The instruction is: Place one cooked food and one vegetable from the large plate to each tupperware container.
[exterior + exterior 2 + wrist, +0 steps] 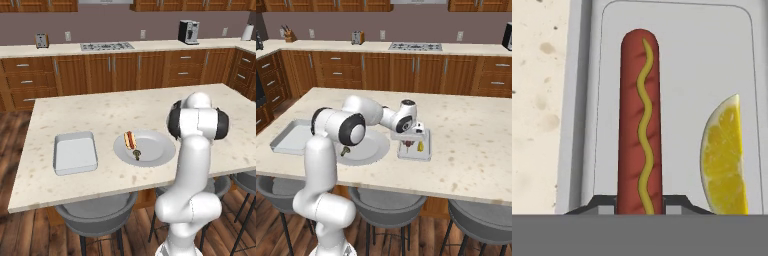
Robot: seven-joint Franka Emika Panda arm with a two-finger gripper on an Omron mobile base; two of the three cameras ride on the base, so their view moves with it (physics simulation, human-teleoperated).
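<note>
The fingers hang low over the right tray, and in the hand view the two dark tips stand at either side of the sausage, at its 6 o'clock end. They look closed on it, but the tips are mostly cut off, so a firm grip cannot be confirmed. The sausage is red with a wavy mustard line and lies lengthwise inside the tray. A yellow wedge lies just beside it at 3 o'clock, apart from it.

On the round plate sit a hot dog near the 10 o'clock rim and a small olive-brown mushroom at 6 o'clock of it. The left tray stands at the plate's 9 o'clock on the bench.

From the right base view the arm's elbow covers part of the plate. Grey stools stand under the bench's near edge. A toaster, stovetop and coffee machine line the far counter.
</note>
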